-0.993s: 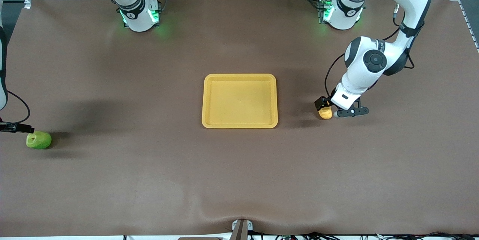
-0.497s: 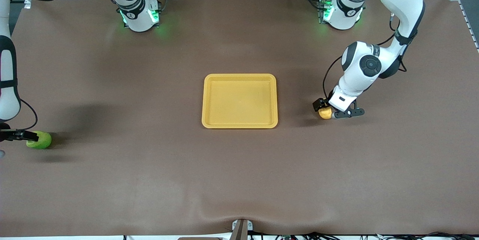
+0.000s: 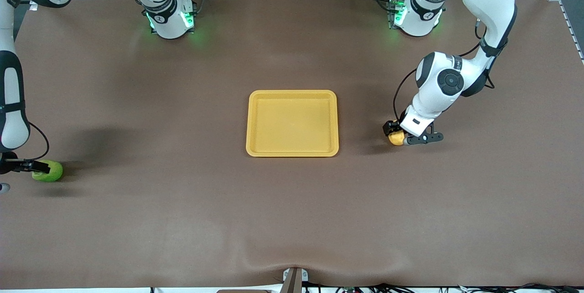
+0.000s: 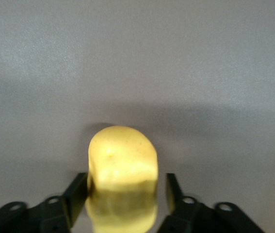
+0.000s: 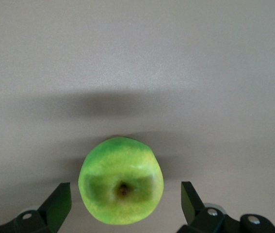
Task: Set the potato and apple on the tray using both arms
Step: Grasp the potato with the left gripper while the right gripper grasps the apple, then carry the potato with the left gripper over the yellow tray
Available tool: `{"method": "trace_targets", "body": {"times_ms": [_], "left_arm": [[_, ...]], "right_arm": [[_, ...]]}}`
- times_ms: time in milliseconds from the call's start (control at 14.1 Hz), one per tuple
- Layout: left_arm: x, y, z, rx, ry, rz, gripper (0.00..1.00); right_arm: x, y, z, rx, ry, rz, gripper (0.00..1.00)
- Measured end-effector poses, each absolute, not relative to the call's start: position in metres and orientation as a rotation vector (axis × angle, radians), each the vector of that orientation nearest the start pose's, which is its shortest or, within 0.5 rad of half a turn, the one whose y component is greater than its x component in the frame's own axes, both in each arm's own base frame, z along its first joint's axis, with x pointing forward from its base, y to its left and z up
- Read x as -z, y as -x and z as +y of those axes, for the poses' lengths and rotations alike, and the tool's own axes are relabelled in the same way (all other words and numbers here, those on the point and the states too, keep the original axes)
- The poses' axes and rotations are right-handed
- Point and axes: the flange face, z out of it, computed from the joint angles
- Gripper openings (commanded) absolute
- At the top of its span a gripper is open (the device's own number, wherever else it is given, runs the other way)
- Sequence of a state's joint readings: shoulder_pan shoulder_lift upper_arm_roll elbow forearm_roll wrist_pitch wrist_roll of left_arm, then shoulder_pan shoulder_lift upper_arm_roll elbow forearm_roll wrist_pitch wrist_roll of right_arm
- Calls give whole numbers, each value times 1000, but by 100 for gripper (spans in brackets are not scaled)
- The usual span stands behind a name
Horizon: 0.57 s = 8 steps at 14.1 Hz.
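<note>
Over potato and apple — both grippers lowered.

A brown-covered table carried three things. A yellow-orange tray lay flat near its middle. A potato sat on the cover just beside the tray, toward the left arm's end of the table. A green apple rested well apart from both, near the edge at the right arm's end and slightly nearer the front camera than the tray.
</note>
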<state>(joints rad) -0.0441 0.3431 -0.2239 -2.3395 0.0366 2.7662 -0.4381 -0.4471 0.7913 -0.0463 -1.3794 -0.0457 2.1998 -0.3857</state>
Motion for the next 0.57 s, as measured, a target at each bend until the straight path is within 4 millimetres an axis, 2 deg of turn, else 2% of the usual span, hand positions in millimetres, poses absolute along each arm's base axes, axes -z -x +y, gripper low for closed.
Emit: {"method": "trace_targets", "body": {"times_ms": [213, 355, 568], "left_arm": [[-202, -507, -146, 116, 3220, -239, 26], [-204, -509, -149, 112, 3211, -193, 2], [-222, -527, -157, 20, 3138, -63, 0]], "right_arm": [[-236, -651, -345, 4, 3178, 151, 100], [-232, -651, -345, 6, 3176, 154, 100], [-220, -650, -350, 33, 3182, 165, 100]]}}
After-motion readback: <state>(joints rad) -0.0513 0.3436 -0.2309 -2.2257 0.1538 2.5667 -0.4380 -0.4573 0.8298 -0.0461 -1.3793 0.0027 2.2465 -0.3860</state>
